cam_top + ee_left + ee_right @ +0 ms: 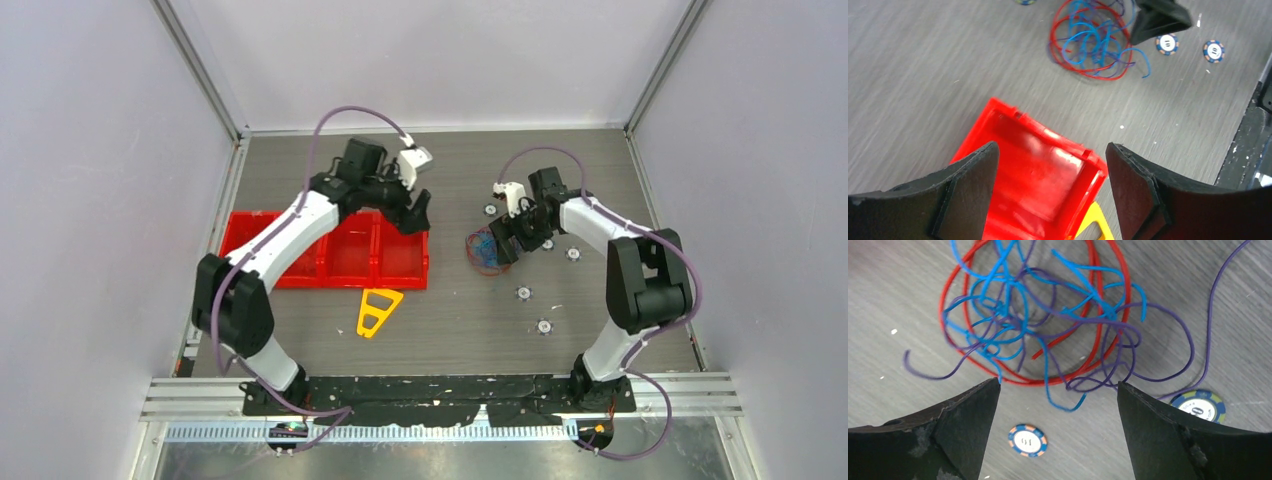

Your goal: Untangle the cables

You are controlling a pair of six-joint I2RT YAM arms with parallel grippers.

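Observation:
The cables lie in one tangled heap of thin red, blue and purple strands on the grey table, right of centre. My right gripper is open and empty just beside the heap. In the right wrist view the cables lie just beyond its gripper, with one blue strand end touching the left fingertip. My left gripper is open and empty above the right end of the red bin. In the left wrist view its gripper is wide open, and the cables lie farther ahead.
A red three-part bin lies left of centre, also in the left wrist view. A yellow triangle piece lies in front of it. Several poker chips lie around the heap, one between the right fingers.

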